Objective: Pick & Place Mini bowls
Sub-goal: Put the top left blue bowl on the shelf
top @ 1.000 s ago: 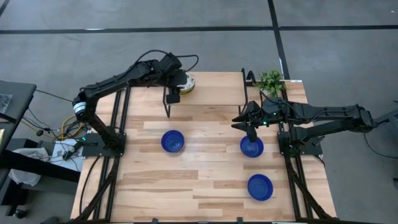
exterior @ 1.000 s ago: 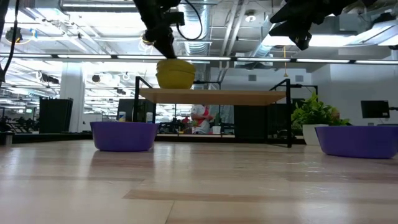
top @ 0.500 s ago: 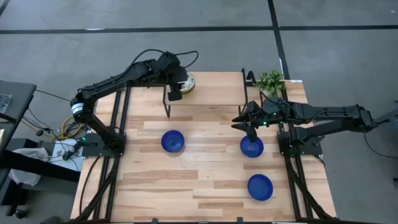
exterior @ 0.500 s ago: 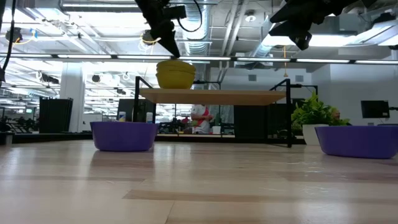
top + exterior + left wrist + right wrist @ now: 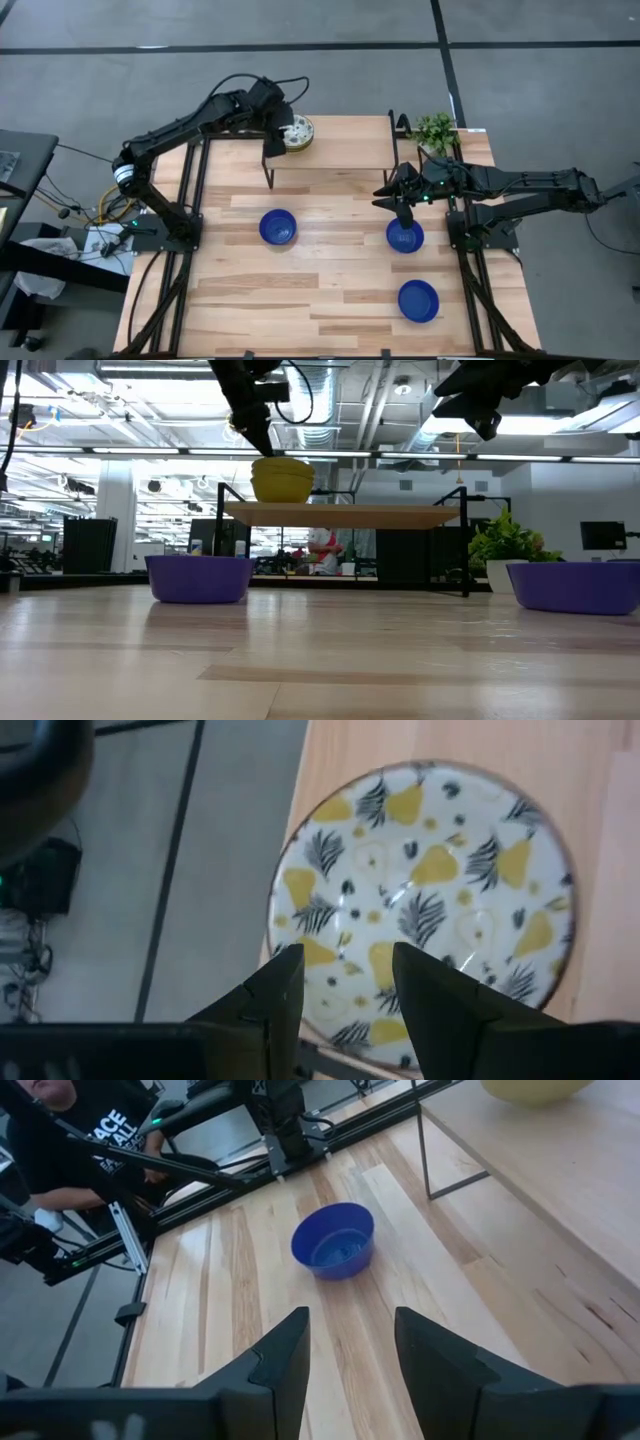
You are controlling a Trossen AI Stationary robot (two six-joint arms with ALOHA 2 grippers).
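Note:
A cream bowl with yellow pears and dark leaves (image 5: 297,132) (image 5: 430,910) sits on the raised wooden shelf (image 5: 340,140). In the low view it looks like a stack (image 5: 282,478). My left gripper (image 5: 345,982) (image 5: 258,440) hovers open just over its rim on the table's left side, not touching. Three blue bowls stand on the table (image 5: 278,227) (image 5: 405,237) (image 5: 418,300). My right gripper (image 5: 403,208) (image 5: 350,1350) hangs open, high above the blue bowl at mid-right.
The shelf stands on thin black legs (image 5: 269,175) along the far side of the table. A potted plant (image 5: 435,130) sits at its right end. A person (image 5: 70,1140) sits beyond the table's left edge. Bare wood lies between the blue bowls.
My left gripper has drawn back from the patterned bowl, toward the table's far-left, and its tips now stand clear of the rim. The bowl stays in place on the shelf. The right arm has kept still.

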